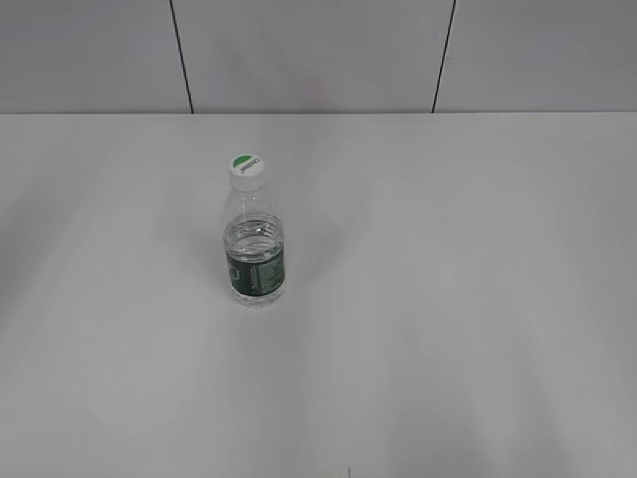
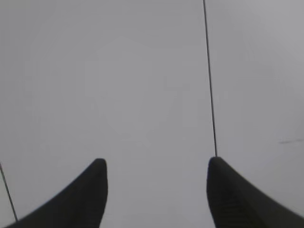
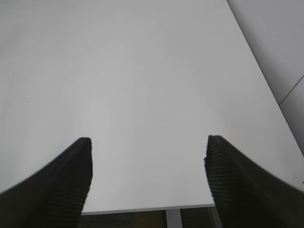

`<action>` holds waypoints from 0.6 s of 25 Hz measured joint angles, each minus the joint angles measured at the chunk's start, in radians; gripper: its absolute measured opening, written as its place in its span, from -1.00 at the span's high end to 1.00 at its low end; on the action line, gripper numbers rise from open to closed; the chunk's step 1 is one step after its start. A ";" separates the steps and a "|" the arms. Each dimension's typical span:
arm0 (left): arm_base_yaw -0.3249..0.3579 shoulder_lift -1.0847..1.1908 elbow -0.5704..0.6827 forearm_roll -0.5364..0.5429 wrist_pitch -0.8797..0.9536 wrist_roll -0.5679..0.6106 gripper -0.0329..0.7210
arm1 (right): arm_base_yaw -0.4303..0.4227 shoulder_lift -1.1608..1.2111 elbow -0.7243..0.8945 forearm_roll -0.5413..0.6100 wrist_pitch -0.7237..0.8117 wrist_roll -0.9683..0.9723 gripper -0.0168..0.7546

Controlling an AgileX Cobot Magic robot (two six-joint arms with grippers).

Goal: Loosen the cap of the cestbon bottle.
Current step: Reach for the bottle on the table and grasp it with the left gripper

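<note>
The left tool (image 2: 156,190) stands partly open and empty, its two dark fingers spread with nothing between them, and its camera shows only a plain grey surface crossed by a thin dark seam, probably the wall panel behind the table, though the view is too bare to be sure. The right tool (image 3: 147,175) is wide open and empty, looking across bare white table (image 3: 142,71) toward its far right corner, with the near edge just under its fingers. Neither wrist view holds the bottle, and neither tool appears in the exterior view, so both seem to be well apart from it. The cestbon bottle (image 1: 255,254) stands upright left of the table's middle, closer to the far edge than to the near one, its long axis vertical and the cap (image 1: 247,169) on top, facing up. Judged from that offset, the left arm is likely the nearer one, and the bottle lies forward of both tools, toward the far edge.
</note>
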 joint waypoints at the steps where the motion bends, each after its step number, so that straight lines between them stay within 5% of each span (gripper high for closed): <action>1: 0.000 0.044 0.000 -0.013 -0.025 0.000 -0.22 | 0.000 0.000 0.000 0.000 0.000 0.000 -0.51; 15: 0.000 0.509 0.009 0.024 -0.346 -0.054 -0.11 | 0.000 0.000 0.000 0.000 0.000 0.000 -0.51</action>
